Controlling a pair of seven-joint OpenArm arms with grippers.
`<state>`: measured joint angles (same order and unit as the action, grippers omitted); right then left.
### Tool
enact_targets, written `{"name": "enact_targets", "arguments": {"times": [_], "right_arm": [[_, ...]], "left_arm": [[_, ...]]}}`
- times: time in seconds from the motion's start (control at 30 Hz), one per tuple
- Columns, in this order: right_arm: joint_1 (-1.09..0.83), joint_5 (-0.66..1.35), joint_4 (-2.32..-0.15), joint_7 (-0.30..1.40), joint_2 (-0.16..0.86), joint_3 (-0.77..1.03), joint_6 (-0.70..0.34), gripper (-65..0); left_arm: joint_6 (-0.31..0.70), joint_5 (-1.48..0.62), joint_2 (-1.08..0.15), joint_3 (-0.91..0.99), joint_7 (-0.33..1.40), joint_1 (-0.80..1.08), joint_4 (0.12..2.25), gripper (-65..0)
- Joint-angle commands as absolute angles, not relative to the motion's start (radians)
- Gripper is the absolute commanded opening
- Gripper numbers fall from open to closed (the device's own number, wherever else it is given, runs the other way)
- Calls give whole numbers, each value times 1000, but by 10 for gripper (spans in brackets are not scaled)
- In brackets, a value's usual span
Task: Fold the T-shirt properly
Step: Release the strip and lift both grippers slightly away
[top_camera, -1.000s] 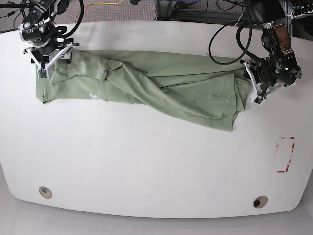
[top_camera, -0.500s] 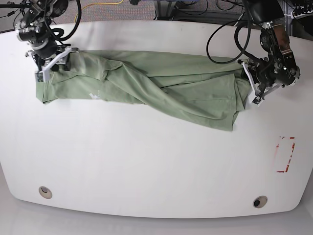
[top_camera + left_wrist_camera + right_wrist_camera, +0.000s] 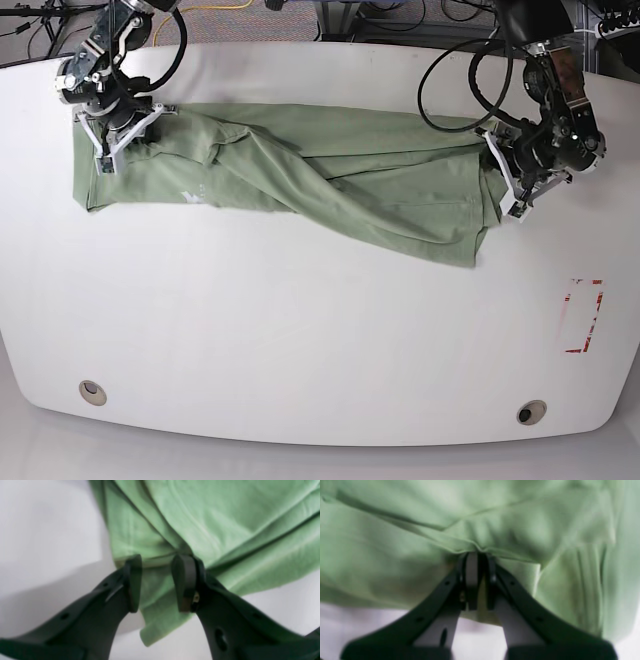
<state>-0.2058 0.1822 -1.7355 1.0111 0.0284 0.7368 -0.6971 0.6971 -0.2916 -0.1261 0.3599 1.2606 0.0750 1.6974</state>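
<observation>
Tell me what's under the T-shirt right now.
Only the white table shows around the T-shirt. It lies bunched in overlapping folds, so anything beneath those layers is covered and can't be seen.

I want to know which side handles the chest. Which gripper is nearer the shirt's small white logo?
Right. The right gripper pinches the T-shirt just beside the white logo; the left gripper sits at the far opposite end.

bright even overhead light, soft shadows, both wrist views blurred, base view sharp
</observation>
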Motion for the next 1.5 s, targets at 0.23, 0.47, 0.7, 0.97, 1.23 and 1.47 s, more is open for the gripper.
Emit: {"name": "enact_targets", "arguments": {"times": [0.23,0.47,0.7,0.97,1.23,1.47], "right_arm": [[-153,171,-1506,891,156,657,-698,-609],[-131,166,-1491,886,168,624,-698,-609],[-130,170,-1509,886,165,618,-698,-609],[-136,170,-1518,886,163,572,-698,-609],[-139,171,-1550,888,153,570,-698,-609],[-157,165,-1600,888,136,568,-698,-609]], "left_arm": [[698,-300,-157,392,1207,91,1615,-439],[698,-302,-168,440,1205,139,1573,-439],[698,-311,-189,438,1208,166,1581,-436],[698,-433,-191,473,1234,162,1676,-436],[698,-576,-185,591,1320,79,1707,-428],[698,-599,-185,608,1365,-13,1613,-231]]}}
